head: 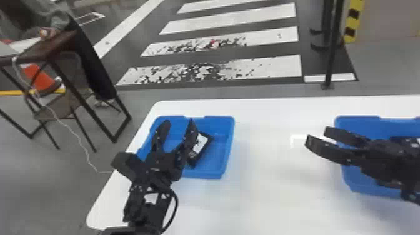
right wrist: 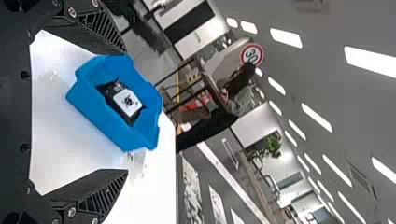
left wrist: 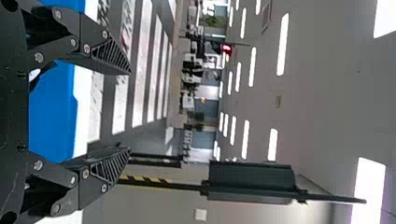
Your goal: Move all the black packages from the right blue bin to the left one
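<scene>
Over the left blue bin [head: 220, 156], my left gripper [head: 179, 122] stands open with nothing between its fingers; a black package [head: 200, 147] with a white label lies in that bin, partly behind one finger. My right gripper [head: 317, 136] is open and empty at the left side of the right blue bin [head: 356, 122]. Behind the right arm, a dark item [head: 401, 139] with a pale patch is partly hidden in that bin. The left wrist view has the left gripper [left wrist: 130, 111] spread apart. Beyond the open right gripper [right wrist: 125, 112], a blue bin [right wrist: 102, 119] holds a black package [right wrist: 126, 101].
Both bins rest on a white table [head: 265, 187], with bare tabletop between them. Past its left edge, a person stands by a dark table [head: 47, 51]. A black post [head: 332, 47] rises from the floor behind the table.
</scene>
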